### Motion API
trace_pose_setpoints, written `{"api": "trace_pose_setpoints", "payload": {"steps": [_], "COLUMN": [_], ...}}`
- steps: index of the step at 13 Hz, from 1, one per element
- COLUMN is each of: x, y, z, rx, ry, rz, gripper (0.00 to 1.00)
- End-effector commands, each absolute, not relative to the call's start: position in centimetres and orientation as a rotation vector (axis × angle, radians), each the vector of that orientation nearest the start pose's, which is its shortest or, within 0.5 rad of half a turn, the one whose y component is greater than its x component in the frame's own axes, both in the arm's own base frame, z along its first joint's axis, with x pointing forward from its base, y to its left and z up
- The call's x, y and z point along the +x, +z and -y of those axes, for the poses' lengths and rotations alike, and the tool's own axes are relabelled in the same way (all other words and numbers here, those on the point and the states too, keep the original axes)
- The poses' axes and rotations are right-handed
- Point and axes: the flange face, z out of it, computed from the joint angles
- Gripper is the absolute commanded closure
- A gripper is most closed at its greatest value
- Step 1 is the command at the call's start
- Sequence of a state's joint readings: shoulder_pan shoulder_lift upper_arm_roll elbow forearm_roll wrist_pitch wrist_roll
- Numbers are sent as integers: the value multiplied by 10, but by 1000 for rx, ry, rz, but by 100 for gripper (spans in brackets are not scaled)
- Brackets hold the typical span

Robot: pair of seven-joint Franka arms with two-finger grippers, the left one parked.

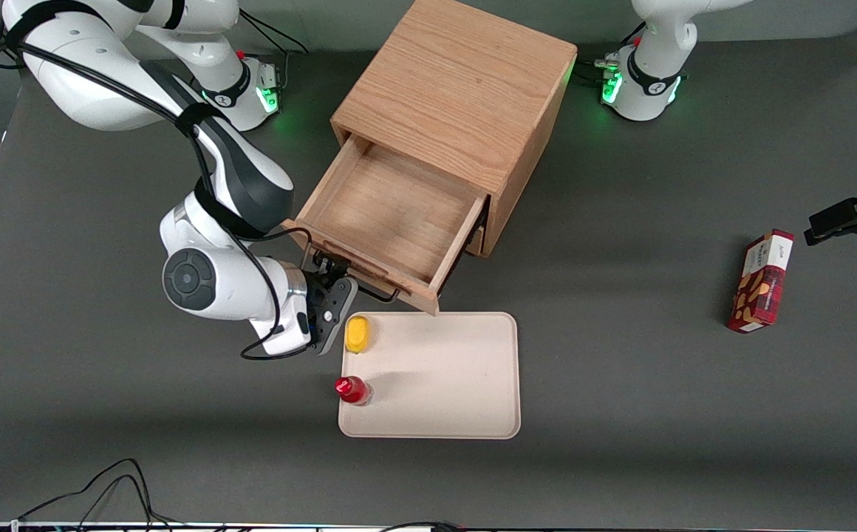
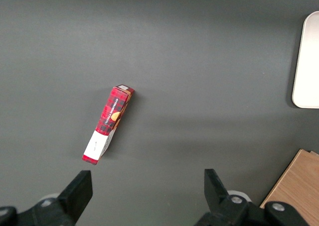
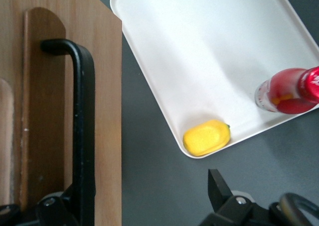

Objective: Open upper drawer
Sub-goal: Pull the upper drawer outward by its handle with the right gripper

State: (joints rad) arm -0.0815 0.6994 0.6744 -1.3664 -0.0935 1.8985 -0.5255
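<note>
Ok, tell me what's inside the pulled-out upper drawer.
The upper drawer shows only its bare wooden floor; nothing lies in it. The part under the cabinet top is covered and cannot be checked. The gripper is at the drawer's black handle.

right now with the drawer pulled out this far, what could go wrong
1. The upper drawer front nearly reaches the tray; more pulling may pass over it, hiding the red bottle or the yellow item from above.
2. The end effector sits at the black handle; retreating carelessly may snag it.
3. The drawer looks far out of the cabinet; further travel might pull it free.
</note>
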Motion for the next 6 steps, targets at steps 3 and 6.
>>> {"api": "trace_pose_setpoints", "payload": {"steps": [3,6], "x": [673,682], "y": [370,377], "z": [-308,-302], "rx": [-2466,-2495], "ry": [-18,-48], "rz": [1422,1416], "gripper": [0,0]}}
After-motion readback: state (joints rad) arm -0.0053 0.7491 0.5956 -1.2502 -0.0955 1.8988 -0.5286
